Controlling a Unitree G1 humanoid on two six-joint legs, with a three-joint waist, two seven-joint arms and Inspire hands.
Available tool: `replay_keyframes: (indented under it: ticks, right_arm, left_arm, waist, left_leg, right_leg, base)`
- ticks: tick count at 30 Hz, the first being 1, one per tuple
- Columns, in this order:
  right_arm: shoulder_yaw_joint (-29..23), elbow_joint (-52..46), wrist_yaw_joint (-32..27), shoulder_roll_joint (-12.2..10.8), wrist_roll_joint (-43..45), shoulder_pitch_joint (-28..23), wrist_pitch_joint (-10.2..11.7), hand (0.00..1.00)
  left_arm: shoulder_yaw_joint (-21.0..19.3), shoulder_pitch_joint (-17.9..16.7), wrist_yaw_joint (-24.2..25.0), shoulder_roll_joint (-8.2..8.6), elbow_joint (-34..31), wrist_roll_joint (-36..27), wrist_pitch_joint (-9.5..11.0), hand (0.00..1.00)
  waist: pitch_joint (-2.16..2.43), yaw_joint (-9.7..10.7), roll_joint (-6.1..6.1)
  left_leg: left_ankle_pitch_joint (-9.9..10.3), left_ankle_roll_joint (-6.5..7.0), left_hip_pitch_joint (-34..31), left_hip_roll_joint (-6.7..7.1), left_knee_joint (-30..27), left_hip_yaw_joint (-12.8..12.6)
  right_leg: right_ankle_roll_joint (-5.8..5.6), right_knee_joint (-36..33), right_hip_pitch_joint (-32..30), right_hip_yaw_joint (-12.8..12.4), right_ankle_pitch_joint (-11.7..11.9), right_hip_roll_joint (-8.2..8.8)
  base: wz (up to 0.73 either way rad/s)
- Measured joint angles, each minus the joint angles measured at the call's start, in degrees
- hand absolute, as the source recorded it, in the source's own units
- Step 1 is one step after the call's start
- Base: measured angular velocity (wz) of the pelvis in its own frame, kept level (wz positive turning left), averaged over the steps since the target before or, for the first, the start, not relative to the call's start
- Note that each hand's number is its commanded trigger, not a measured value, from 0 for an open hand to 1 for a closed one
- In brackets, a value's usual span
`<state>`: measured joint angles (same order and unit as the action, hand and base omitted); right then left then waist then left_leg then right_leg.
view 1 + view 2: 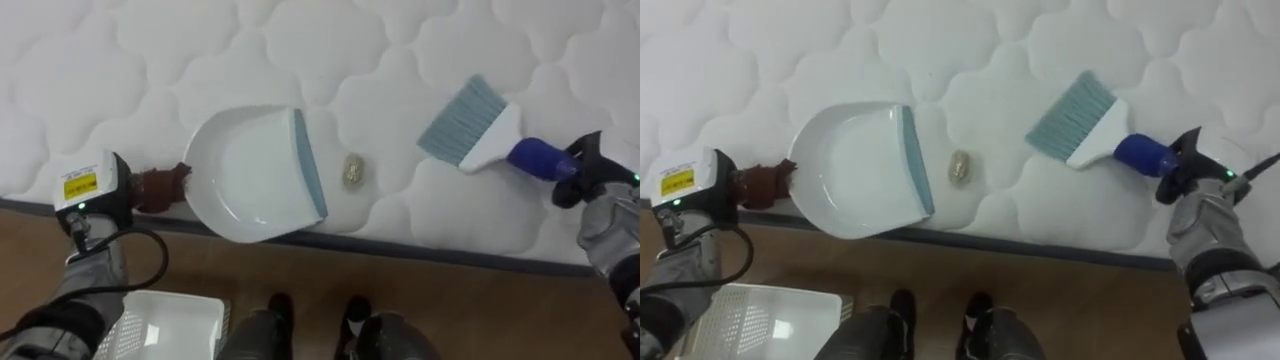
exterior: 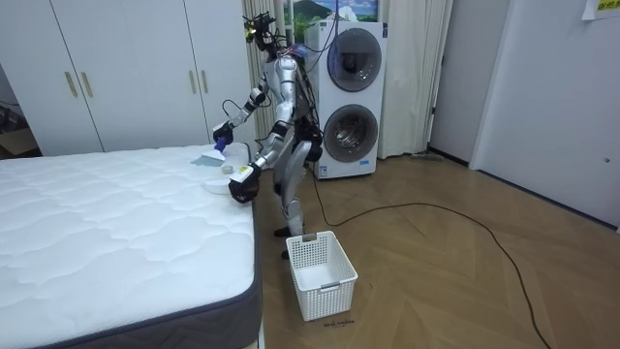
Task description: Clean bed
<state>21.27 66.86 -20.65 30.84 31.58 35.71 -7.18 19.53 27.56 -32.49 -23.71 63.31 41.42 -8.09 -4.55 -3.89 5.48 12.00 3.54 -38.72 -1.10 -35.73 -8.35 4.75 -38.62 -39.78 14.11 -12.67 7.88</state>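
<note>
A white dustpan with a grey-blue lip lies flat on the white quilted mattress, close to its near edge. My left hand is shut on the pan's brown handle at the left. A small beige crumpled scrap rests on the mattress just right of the pan's lip. Further right, a brush with light blue bristles points up and left, its bristles apart from the scrap. My right hand is shut on the brush's blue handle. In the room view I stand at the side of the bed.
A white plastic basket stands on the wooden floor by my feet, also seen as the basket in the room view. The mattress's dark edge runs across below the pan. Stacked washing machines and wardrobes stand behind.
</note>
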Motion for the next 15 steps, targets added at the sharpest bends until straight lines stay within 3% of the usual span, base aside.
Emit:
replay_keyframes:
  ticks: [4, 6, 8, 15]
  right_arm:
    - [2.6, -3.7, 2.8, 0.8, 7.5, 1.4, -1.2, 1.00]
    - [4.6, -6.7, 4.5, 1.3, 10.5, 1.3, -1.8, 1.00]
    - [5.8, -9.1, 5.8, 1.3, 13.2, 1.2, -2.3, 1.00]
    - [9.4, -20.5, 9.6, 2.8, 24.9, 0.2, -2.4, 1.00]
  left_arm:
    - [0.5, 0.7, 1.2, -1.22, 0.1, 0.1, -0.7, 1.00]
    - [1.5, 0.9, 2.1, -2.53, 0.1, 0.1, -0.6, 1.00]
    - [2.1, 0.9, 2.3, -3.47, -0.1, 0.1, -0.6, 1.00]
    - [2.5, 0.0, 2.3, -5.97, -0.1, 0.1, 1.1, 1.00]
  waist:
    - [-0.12, 0.3, 0.62]
    - [-0.35, 0.3, 1.09]
    - [-0.30, 0.3, 1.64]
    - [-0.33, 0.0, 3.06]
  left_leg:
    - [0.0, -0.09, 0.2, -0.49, 0.2, -0.3]
    - [0.3, -0.33, 0.4, -0.96, 0.1, -0.4]
    - [0.4, -0.48, 0.6, -1.23, 0.7, -0.6]
    - [0.2, -0.85, 1.5, -2.28, 2.2, -1.0]
  right_leg:
    - [0.26, 1.0, 0.2, 0.2, 0.6, -0.42]
    - [0.32, 1.4, 0.6, 0.1, 0.7, -0.96]
    - [0.43, 2.2, 0.8, 0.2, 1.0, -1.31]
    - [0.64, 5.6, 2.0, 0.4, 2.4, -2.78]
  base:
    - [-0.10]
    - [-0.10]
    - [-0.11]
    - [-0.11]
